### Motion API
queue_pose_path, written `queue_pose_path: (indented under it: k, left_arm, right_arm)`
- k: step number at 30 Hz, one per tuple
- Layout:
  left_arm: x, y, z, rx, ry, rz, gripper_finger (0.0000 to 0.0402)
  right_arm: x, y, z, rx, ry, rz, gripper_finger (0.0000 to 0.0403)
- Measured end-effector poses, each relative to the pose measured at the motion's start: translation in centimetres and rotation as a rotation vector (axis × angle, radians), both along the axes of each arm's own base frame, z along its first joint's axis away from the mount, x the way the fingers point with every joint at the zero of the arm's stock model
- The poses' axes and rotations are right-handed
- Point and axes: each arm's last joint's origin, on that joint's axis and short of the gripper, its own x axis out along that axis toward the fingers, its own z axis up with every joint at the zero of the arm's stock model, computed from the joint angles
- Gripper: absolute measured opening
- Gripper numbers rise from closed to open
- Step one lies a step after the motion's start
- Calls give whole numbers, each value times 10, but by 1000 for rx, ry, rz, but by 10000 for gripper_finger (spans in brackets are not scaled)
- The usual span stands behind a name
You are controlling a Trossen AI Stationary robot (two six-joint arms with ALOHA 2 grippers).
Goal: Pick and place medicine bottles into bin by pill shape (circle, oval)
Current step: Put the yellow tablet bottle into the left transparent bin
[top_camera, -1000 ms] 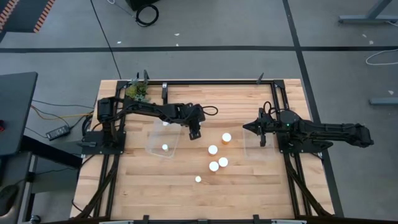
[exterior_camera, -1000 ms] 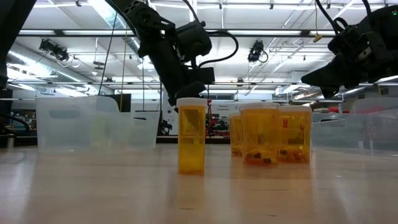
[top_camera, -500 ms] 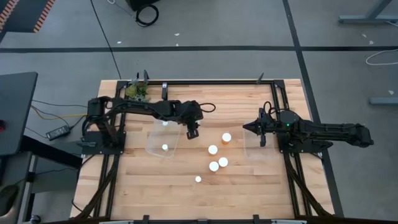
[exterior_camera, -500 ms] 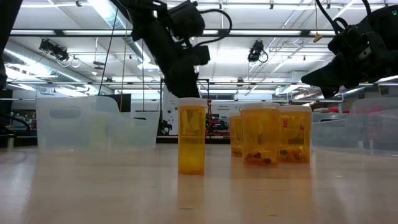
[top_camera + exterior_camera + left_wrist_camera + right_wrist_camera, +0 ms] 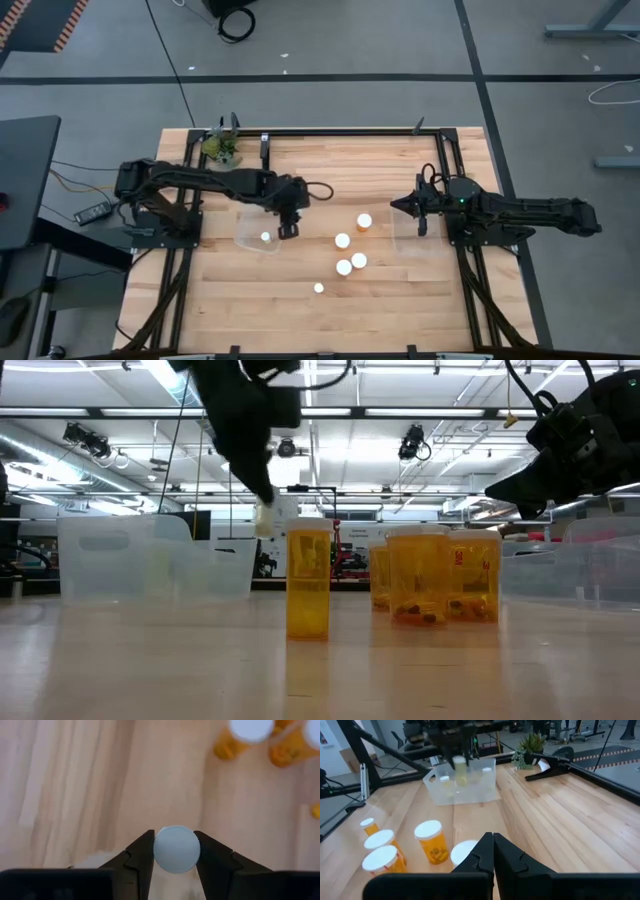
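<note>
Leftward the left tool (image 5: 288,222) had swung, its fingers clamped on a white-capped amber pill bottle (image 5: 176,848), now over the clear plastic bin (image 5: 250,232) near the table's left edge; the right tool (image 5: 408,207) waited, pressed closed.

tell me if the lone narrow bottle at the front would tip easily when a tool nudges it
Probably yes: the narrow bottle stands tall on a small base, so a high push would likely topple it. It looks nearly empty, so likely light. Being round, it would probably roll across the table once down.
</note>
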Motion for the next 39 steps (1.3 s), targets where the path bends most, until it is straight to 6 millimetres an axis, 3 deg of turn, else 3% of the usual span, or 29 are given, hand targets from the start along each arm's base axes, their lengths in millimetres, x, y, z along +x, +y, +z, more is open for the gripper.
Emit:
queue_pose_path:
  k: [9,16,30,39]
  left_arm:
    - [-22,-16,18,29,22,17,132]
    - [-30,-23,17,115,78,37,134]
    - [-55,-11,-50,116,136,134,138]
    - [-55,-8,-65,133,50,185,134]
  right_arm:
    - [1,0,-2,5,24,0,10]
    - [1,0,-4,8,36,0,10]
    - [1,0,-4,9,40,0,10]
    - [1,0,-4,9,45,0,10]
